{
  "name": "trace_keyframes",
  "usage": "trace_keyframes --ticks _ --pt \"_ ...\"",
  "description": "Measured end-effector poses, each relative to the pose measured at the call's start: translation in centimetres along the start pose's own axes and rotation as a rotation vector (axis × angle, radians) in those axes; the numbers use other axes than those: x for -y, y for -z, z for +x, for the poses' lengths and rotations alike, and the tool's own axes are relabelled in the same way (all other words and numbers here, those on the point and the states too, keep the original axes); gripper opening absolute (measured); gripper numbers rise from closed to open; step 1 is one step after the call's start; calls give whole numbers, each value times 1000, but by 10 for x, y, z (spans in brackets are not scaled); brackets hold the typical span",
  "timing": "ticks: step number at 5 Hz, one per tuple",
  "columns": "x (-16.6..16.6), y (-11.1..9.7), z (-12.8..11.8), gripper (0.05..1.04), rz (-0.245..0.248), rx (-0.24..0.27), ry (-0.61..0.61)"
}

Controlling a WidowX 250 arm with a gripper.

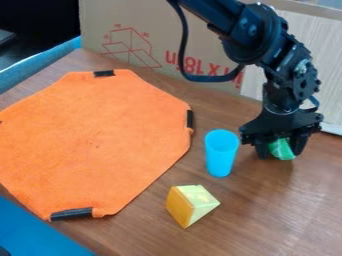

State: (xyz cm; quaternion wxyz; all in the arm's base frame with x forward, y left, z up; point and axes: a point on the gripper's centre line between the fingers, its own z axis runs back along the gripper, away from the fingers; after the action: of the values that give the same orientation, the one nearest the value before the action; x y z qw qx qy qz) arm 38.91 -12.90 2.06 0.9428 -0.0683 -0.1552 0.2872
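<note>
One blue cup [221,154] near green object [282,149]

Brown wood-grain table [267,220] under orange cloth [97,145], blue cup [221,156] and yellow wedge [188,204].

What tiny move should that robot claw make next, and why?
I'd suggest a small lift straight up. The gripper seems to have the green object between its fingers, low over the table, and the upright blue cup stands close beside it, so moving sideways that way might knock it.
</note>
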Motion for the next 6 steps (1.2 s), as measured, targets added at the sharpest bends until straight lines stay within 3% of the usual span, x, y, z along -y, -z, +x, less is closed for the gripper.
trace_keyframes --ticks 1,3,4,6 --pt "-12 -12 -1 686 -1 -14 -14" --pt "-32 -72 16 686 -101 12 -53" --pt "-46 -87 17 686 -102 29 -55" --pt "-116 -105 22 686 -84 43 -165"
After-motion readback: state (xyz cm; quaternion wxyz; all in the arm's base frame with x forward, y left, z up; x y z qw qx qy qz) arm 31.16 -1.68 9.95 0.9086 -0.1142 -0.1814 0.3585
